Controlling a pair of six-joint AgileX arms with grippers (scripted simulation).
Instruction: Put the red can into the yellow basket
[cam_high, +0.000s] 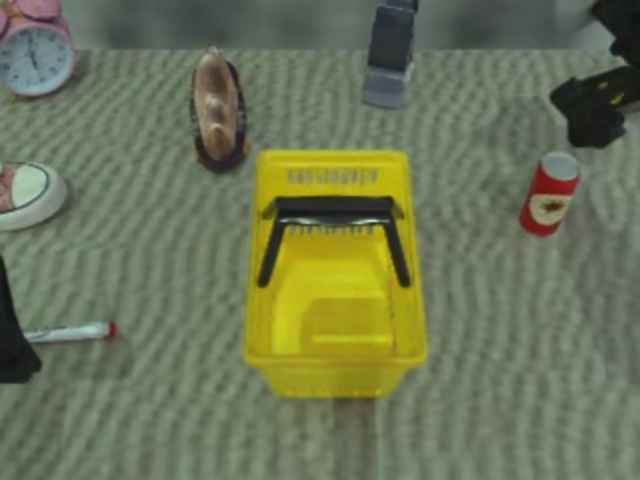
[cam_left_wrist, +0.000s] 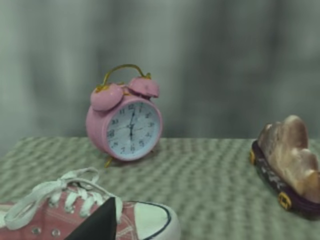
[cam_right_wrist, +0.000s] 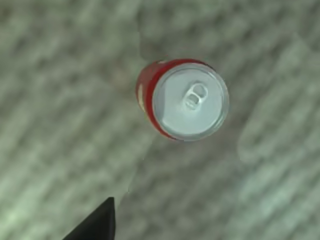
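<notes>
Right gripper (cam_high: 597, 105), black with yellow marks, seen from the top at the far right edge, partly cut off, fingers too blurred to tell whether spread or closed; hovering just behind the small red cylindrical can with a silver top and cream label mark (cam_high: 549, 193), apart from it. Can standing upright on the grey-green woven table (cam_high: 500, 330), long axis vertical, label toward the near side, well right of the bright yellow slotted plastic basket (cam_high: 335, 270) with its black folding handle (cam_high: 333, 222) lying across the back half. Open cloth all around the can and between it and the basket. Left gripper (cam_high: 12, 345) parked at the left edge, mostly out of frame, grip state not discernible, next to a white marker with a red cap (cam_high: 70, 331). Farther back: a pink sneaker (cam_high: 30, 193) cut by the left edge, a pink twin-bell alarm clock (cam_high: 36, 52), a brown loaf on a dark wheeled board (cam_high: 218, 108), a grey upright device (cam_high: 390, 55). From the left wrist: same clock (cam_left_wrist: 125, 120), sneaker (cam_left_wrist: 85, 215), loaf (cam_left_wrist: 290, 160) cut by the frame, plus one dark fingertip (cam_left_wrist: 100, 225) at the bottom edge. From the right wrist: straight down on the can's (cam_right_wrist: 182, 100) pull-tab lid, red side showing, bare cloth around; only one dark fingertip (cam_right_wrist: 97, 225) visible.
</notes>
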